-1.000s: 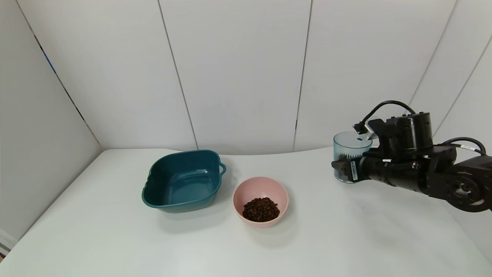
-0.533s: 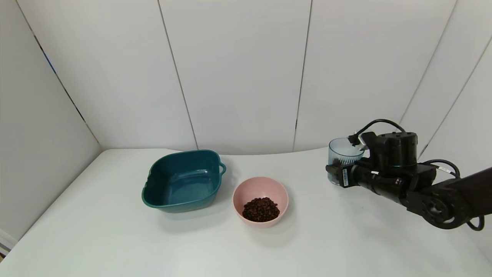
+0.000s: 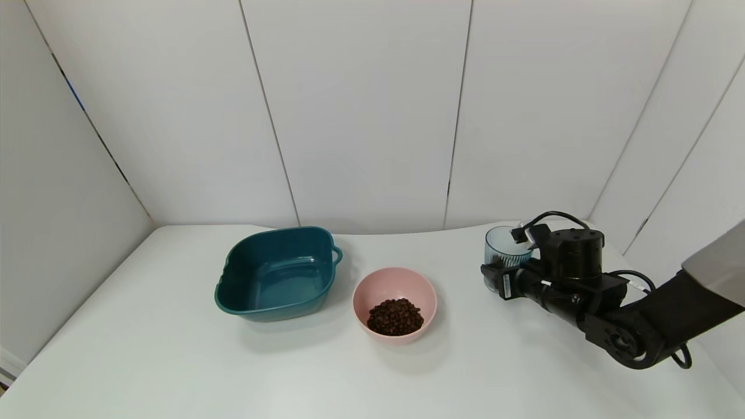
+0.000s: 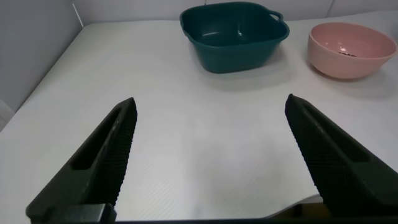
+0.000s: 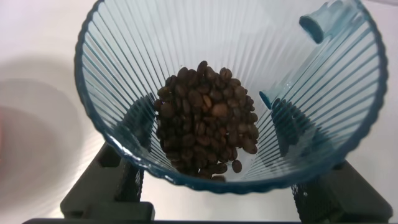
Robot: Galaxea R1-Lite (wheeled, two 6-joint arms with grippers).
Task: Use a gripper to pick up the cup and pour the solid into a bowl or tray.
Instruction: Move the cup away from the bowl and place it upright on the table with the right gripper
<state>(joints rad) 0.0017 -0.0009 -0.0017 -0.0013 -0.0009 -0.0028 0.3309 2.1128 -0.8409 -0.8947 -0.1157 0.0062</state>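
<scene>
My right gripper [image 3: 495,278] is shut on the ribbed blue-grey cup [image 3: 502,251] and holds it upright, low over the table, to the right of the pink bowl [image 3: 372,289]. I cannot tell whether the cup touches the table. In the right wrist view the cup [image 5: 118,87] holds a heap of dark brown beans [image 5: 208,118], with a finger on each side of it and the gripper [image 5: 214,190] beneath. The pink bowl also holds a heap of brown beans [image 3: 396,316]. My left gripper [image 4: 208,155] is open and empty over the near table, out of the head view.
A dark teal tray [image 3: 273,273] with handles stands left of the pink bowl and is empty; it also shows in the left wrist view [image 4: 236,37], as does the bowl [image 4: 351,53]. White walls close the table at the back and both sides.
My right arm has come down and shifted a little left with the cup held upright. The bowl, the tray and the beans in the bowl have not moved.
</scene>
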